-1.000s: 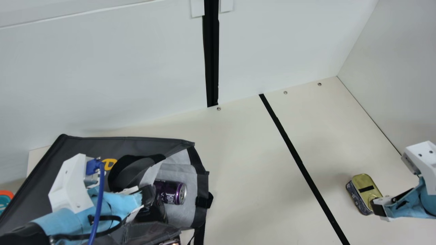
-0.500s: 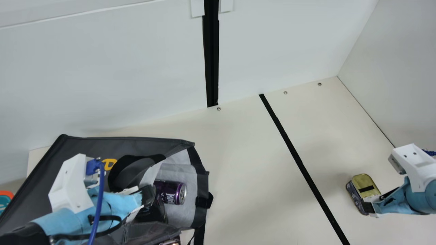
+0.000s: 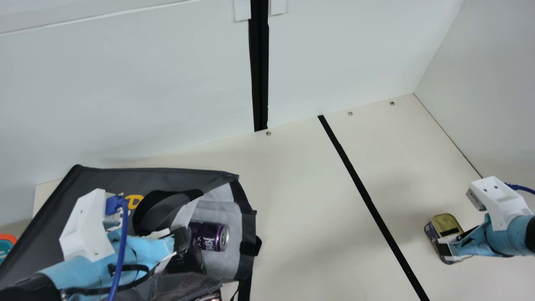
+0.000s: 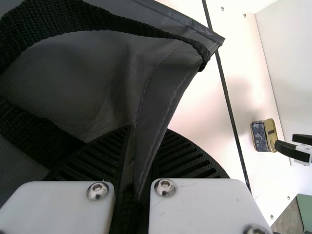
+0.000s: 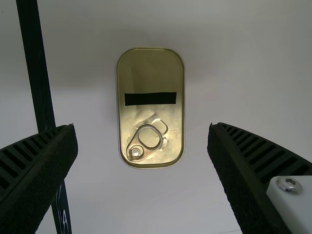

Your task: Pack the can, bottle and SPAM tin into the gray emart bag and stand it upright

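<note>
across the cream tabletop [image 3: 301,209], read as a clock in the main view, we have the gray emart bag [image 3: 104,179] lying flat at 8 o'clock, its mouth toward 3. our left tool [image 4: 146,134] is pinched narrow on the fabric at that mouth, which we take as holding it ready for packing. our right tool [image 5: 142,134] is spread wide, nothing in its grip, and it is much the nearer hand to what we judge comes next. inside the mouth the purple can [image 3: 211,236] lies on its side, its top end toward 3 o'clock. the spam tin [image 3: 442,222] is out on the tabletop at 4 o'clock, well apart from the bag, lid up, its long axis running roughly from 11 to 5. the right tool comes over it from 3 o'clock, and the tin lies beyond the fingertips, lined up with the gap between them, so closing should press its two long sides. our next move, we judge, is a straight reach down with little or no turning. the end with the ring pull [image 5: 148,139] is nearer our tool; we might slip on the rim if we close too high.
</note>
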`<move>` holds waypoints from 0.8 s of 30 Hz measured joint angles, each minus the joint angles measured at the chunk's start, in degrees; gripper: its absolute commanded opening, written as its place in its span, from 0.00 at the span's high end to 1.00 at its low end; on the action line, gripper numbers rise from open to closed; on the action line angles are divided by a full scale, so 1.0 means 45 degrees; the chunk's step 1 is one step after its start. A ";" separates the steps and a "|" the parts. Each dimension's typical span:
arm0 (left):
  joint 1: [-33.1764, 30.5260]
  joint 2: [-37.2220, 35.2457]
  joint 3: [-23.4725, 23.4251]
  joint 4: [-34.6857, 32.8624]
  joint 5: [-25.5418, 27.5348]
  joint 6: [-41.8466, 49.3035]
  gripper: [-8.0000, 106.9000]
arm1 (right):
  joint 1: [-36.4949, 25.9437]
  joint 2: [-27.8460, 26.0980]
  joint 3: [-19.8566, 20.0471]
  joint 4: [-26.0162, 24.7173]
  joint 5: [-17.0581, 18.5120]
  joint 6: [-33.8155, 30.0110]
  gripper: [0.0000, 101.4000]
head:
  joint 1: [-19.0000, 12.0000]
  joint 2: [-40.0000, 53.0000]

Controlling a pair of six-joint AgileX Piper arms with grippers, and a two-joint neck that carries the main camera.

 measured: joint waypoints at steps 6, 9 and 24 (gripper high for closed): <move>0.0000 0.0000 0.0000 0.0000 0.0000 0.0000 1.00 | 0.0233 0.0592 0.0187 0.0000 -0.0587 0.0132 0.06 | 0.0000 -0.0020; 0.0000 0.0000 0.0000 0.0000 0.0000 0.0000 1.00 | 0.0346 0.0949 0.0185 -0.0012 -0.0854 0.0226 0.06 | 0.0000 -0.0020; 0.0000 0.0000 0.0000 0.0000 0.0000 0.0000 1.00 | 0.0633 0.2509 -0.0013 -0.0012 -0.1513 0.0412 0.46 | 0.0000 -0.0020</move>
